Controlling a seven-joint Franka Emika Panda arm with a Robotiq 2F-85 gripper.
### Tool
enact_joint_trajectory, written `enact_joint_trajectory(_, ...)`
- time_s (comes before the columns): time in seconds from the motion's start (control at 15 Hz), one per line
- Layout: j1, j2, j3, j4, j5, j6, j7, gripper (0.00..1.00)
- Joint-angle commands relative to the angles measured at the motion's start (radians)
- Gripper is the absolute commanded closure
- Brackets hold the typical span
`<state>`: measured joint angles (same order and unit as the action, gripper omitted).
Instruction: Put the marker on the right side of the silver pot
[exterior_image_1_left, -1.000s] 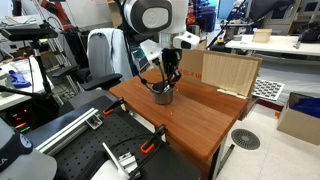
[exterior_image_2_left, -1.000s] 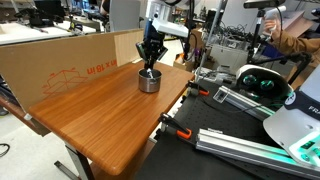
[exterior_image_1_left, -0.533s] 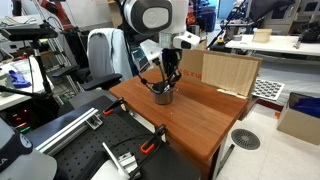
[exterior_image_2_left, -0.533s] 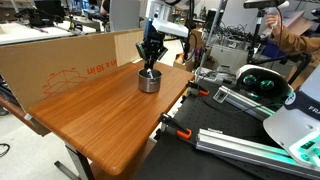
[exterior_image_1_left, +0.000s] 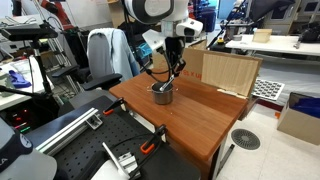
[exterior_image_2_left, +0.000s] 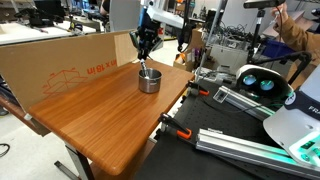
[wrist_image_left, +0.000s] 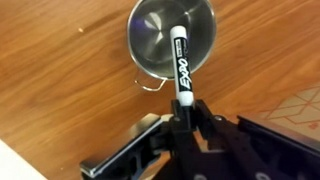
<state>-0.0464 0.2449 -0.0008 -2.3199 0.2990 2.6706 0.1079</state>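
- marker (wrist_image_left: 180, 68): white body, black printed label; gripped at one end by the gripper (wrist_image_left: 187, 112), free end hanging over the pot's mouth.
- silver pot (wrist_image_left: 150, 40): round, shiny metal, upright on the wooden table (wrist_image_left: 60, 90).

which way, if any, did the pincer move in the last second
Yes, the pincer rose above the small round shiny silver pot, gripping the slim dark-and-white marker.

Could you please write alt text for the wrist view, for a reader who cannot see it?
The end effector grips a white marker with a black label by its near end, the far end pointing out over the open mouth of a shiny silver pot. The pot sits on a brown wooden table, seen from above.
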Motion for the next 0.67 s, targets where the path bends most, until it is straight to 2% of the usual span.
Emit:
enact_joint_trajectory(0.0, -0.007, -0.063, -0.014, -0.005, -0.011, -0.023, 0.007, 0.95)
enact_joint_trajectory(0.33, -0.048, -0.134, -0.068, 0.008, -0.016, -0.079, 0.001, 0.95)
enact_joint_trajectory(0.6, -0.1, -0.127, -0.12, 0.028, -0.006, -0.155, -0.036, 0.95)
